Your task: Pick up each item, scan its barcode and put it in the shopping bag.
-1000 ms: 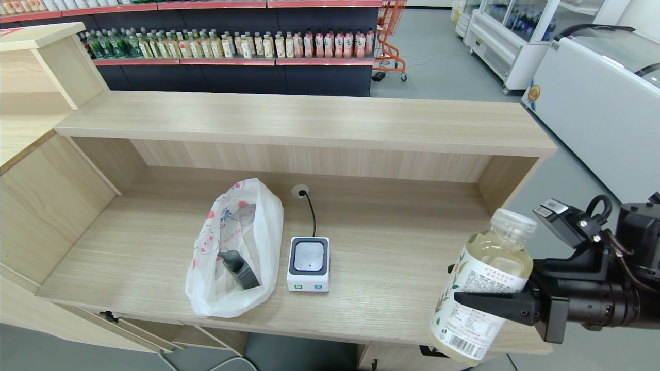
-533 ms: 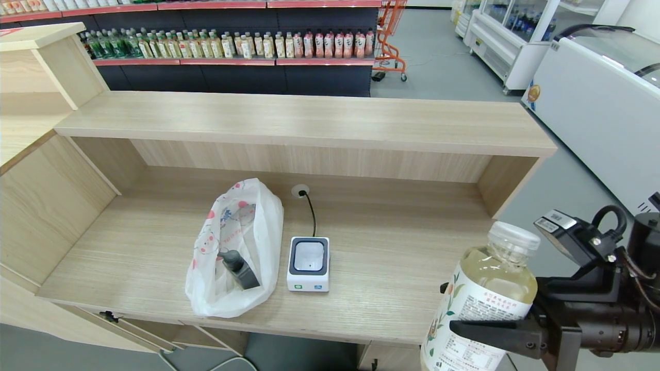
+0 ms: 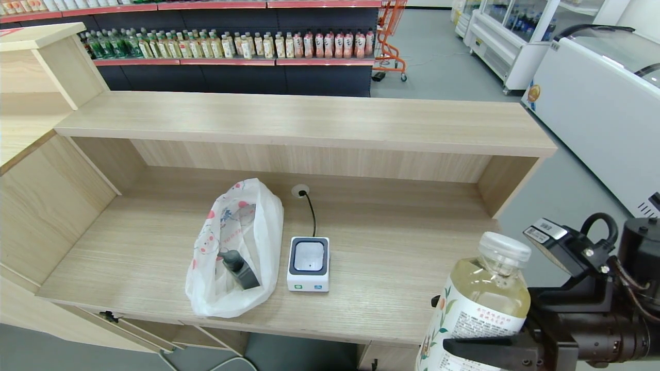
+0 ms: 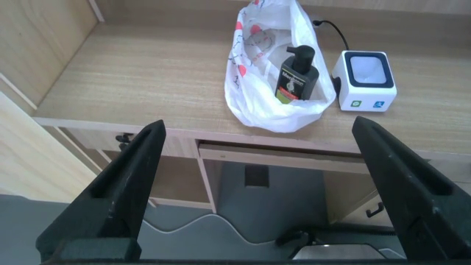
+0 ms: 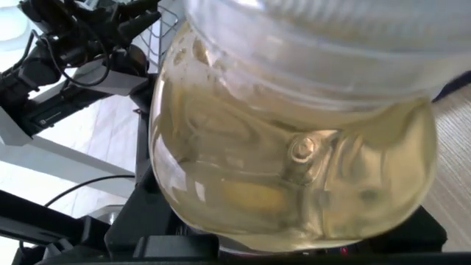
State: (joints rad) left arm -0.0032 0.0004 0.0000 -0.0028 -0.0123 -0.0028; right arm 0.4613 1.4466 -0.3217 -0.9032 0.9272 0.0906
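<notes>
Tea bottle (image 3: pixel 479 304): off the counter's (image 3: pixel 392 242) right front corner, long axis near upright, cap up, leaning slightly right.
Right gripper (image 3: pixel 464 330): clamped round the label.
Left gripper (image 4: pixel 257 184): spread wide, holding nothing, out before the counter.
Shopping bag (image 3: pixel 234 247): just beside the scanner (image 3: pixel 308 264), dark pump bottle (image 3: pixel 240 269) inside.

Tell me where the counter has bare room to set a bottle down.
Bare: the wide counter stretch right of the scanner, to the side wall; also left of the shopping bag. Crowded: mid-counter, where bag and scanner sit close, cable behind the scanner.
</notes>
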